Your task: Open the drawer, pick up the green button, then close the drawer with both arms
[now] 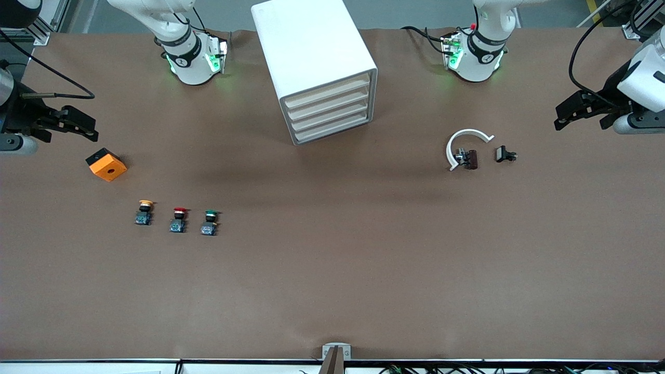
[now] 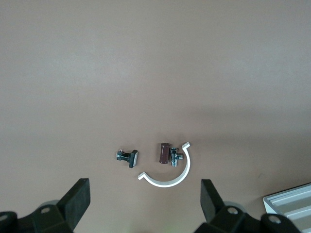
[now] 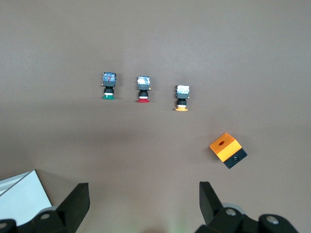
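Your brown bench (image 1: 332, 270) carried a white boxy cabinet (image 1: 311, 57) midway between the arm bases, its lowest cream-fronted drawer (image 1: 332, 133) pushed in like the three above it. Both arms waited: the left gripper (image 1: 582, 111) hung over the left arm's end of the bench, jaws spread and empty, and the right gripper (image 1: 72, 124) hung over the right arm's end, jaws likewise spread. Near it sat an orange block (image 1: 106, 164). The green-capped push button (image 1: 209, 222) stood on the open bench beside the red-capped button (image 1: 178, 219) and yellow-capped button (image 1: 144, 212). A white curved clip (image 1: 462, 145) lay near the left arm.
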You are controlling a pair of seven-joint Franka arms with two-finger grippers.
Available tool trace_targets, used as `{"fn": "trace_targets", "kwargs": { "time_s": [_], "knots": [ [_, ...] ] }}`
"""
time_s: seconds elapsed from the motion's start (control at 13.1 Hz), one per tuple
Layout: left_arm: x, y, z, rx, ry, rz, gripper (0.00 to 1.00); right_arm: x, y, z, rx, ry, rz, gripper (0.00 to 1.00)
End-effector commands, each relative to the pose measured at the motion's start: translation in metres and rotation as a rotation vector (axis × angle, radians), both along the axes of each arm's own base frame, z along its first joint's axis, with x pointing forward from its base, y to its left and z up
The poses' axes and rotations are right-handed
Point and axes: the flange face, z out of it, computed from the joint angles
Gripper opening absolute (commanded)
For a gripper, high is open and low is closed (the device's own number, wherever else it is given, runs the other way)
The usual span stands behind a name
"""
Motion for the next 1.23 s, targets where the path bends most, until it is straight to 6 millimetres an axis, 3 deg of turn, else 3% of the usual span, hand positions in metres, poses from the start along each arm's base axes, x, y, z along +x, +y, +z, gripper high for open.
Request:
{"fn": "trace_targets", "kwargs": {
  "time_s": [0.0,1.15],
  "knots": [
    [-0.002,0.002,0.011,-0.010,-0.022,-0.009,1.00,0.001,-0.003,0.003,-0.002,-0.005,-0.004,1.00],
    [-0.004,0.003,0.028,0.025,0.029,-0.011,1.00,0.011,0.000,-0.001,-0.004,-0.012,-0.004,1.00]
  ]
}}
